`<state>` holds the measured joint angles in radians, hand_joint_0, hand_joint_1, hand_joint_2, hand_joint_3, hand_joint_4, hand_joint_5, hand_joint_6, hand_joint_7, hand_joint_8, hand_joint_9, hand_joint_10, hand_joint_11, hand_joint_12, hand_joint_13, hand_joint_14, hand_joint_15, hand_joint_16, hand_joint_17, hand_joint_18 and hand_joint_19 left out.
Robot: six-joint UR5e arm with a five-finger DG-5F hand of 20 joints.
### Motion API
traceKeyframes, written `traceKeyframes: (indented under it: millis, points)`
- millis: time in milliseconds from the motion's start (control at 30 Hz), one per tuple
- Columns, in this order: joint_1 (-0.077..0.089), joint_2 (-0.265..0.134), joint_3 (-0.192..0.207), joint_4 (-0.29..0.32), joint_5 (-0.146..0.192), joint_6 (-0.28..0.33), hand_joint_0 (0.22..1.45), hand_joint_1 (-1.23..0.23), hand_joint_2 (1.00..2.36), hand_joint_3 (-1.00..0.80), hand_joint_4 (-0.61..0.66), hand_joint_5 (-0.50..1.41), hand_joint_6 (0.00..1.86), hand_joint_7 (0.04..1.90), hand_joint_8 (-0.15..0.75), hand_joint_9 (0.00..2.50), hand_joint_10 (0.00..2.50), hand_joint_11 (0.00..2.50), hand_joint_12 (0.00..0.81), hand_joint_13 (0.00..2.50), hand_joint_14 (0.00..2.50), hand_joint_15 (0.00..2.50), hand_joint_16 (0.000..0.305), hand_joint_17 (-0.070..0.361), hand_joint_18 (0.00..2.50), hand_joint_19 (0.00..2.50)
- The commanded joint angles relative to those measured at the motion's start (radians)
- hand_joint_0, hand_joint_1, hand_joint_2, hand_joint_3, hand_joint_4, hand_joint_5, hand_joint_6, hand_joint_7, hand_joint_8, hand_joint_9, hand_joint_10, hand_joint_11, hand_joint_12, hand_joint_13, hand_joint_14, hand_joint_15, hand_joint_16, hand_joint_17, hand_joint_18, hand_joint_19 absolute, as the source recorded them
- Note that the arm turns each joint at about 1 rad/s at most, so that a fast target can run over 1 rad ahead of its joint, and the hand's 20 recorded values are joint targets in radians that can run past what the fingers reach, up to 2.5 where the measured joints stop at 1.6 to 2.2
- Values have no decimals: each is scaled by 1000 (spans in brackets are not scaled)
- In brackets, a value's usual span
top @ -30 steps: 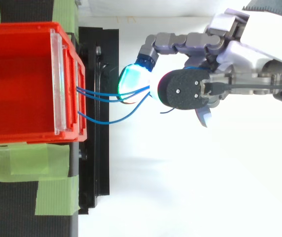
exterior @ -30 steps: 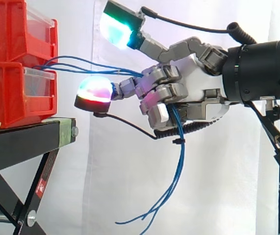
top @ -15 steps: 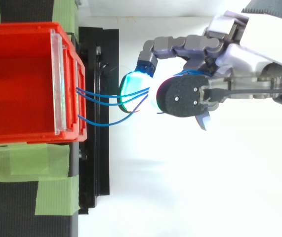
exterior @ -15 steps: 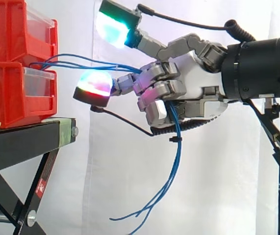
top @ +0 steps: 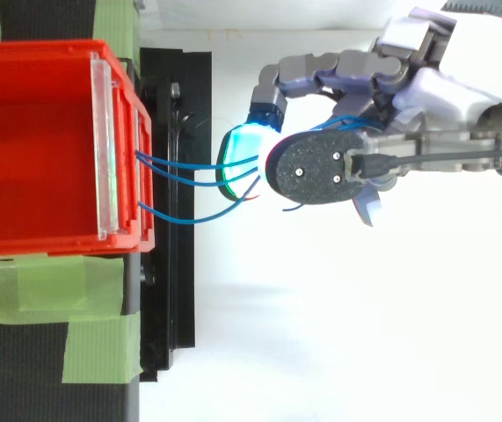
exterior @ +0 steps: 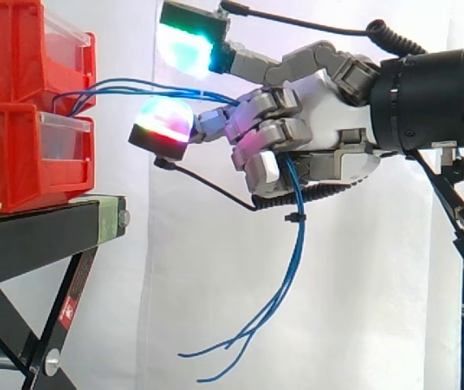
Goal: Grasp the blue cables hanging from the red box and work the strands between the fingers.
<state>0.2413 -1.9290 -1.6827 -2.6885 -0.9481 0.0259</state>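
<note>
Several thin blue cables [exterior: 126,85] run from the front of the red box [exterior: 20,154] across to my hand [exterior: 321,134], pass between its curled fingers and hang down as loose strands [exterior: 284,276] with free ends near the bottom. From above, the cables [top: 180,167] leave the red box [top: 31,141] and vanish under the hand [top: 444,88]. One fingertip [exterior: 184,45] glowing green is raised above the strands; another fingertip [exterior: 163,126], red and cyan, lies just below them. The hand is shut on the cables.
Two red bins are stacked on a black stand [exterior: 45,236] with green tape [top: 48,316] on its top. A white curtain hangs behind. Open air lies below the hand, right of the stand's legs.
The hand has risen slightly and tilted, lifting the cables so they arc higher out of the box. The hanging strands have swung a little to the left.
</note>
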Motion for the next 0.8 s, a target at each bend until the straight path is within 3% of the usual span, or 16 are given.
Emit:
traceKeyframes:
  millis: [0,533,767]
  points:
    - [-2,1,0,1,8,-3,878,-605,1014,-672,265,106,437,1270,548,1372,2500,2500,622,1800,2500,1605,222,167,2419,660]
    - [-4,1,20,1,12,-34,906,-606,1018,-587,262,98,558,1236,548,1372,2500,2500,622,1800,2500,1605,222,167,2419,660]
    - [-4,1,20,3,25,-43,906,-611,1022,-459,249,94,599,1218,548,1372,2500,2500,622,1800,2500,1605,222,167,2419,660]
